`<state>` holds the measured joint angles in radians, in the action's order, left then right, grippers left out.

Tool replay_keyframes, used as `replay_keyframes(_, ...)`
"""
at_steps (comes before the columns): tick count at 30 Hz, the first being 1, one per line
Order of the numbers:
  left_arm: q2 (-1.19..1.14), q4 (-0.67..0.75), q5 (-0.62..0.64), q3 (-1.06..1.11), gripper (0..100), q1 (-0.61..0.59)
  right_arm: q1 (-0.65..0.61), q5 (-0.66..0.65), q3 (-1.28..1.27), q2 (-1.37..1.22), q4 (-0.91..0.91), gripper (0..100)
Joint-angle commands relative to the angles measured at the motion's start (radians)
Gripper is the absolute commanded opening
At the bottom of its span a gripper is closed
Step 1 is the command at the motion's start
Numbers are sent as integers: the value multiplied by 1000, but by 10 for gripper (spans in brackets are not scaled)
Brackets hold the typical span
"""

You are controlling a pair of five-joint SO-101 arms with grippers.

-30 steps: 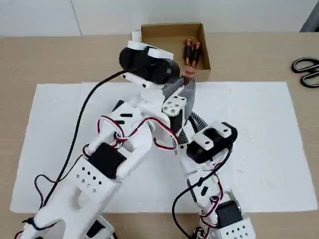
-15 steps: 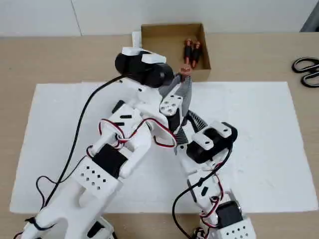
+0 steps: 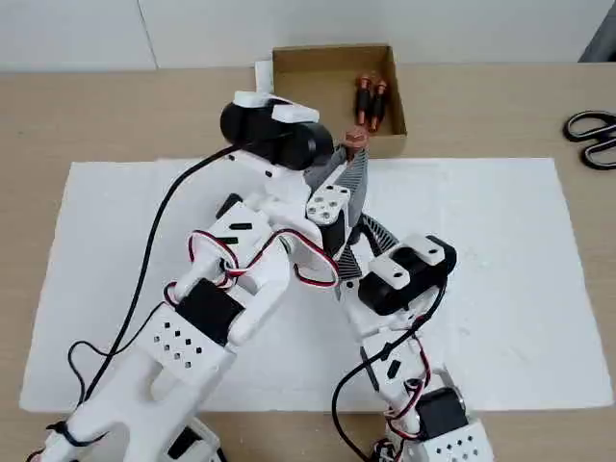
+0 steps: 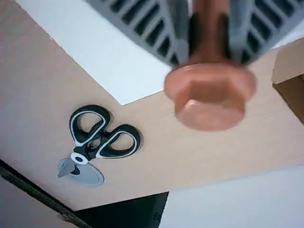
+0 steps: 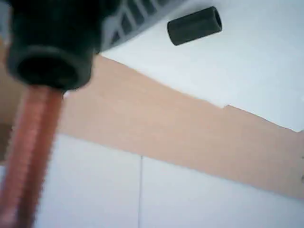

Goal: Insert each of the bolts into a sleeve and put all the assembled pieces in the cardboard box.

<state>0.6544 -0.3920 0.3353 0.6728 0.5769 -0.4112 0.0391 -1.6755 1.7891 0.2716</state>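
Box [image 3: 318,67]: 2 pcs [image 3: 371,99]; held: 1 bolt [image 4: 210,95], 1 sleeve [image 5: 47,52].

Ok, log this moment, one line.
left gripper shut on bolt; right gripper shut on sleeve; bolt at sleeve mouth; cardboard box: two assembled pieces; loose sleeve on mat

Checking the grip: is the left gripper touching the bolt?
Touching. Left wrist view: fingers of the left gripper clamp the bolt shank on both sides.

The high camera is looking steeply down over the table [image 3: 96,115] from behind the arms. The left wrist camera is peering closely past its bolt [image 4: 211,97] toward the scissors [image 4: 99,137], which the high view is also catching. The right wrist camera is hugging its sleeve [image 5: 47,42] and facing the wall [image 5: 190,199].
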Motion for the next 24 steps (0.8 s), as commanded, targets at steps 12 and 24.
replay_keyframes(12, 29, -124, -58, -73, 6, 49, 5, 5, -5, 25, 1, 4)
replay_keyframes(24, 29, -138, -63, -39, 6, 46, 5, 5, -5, 25, 1, 4)
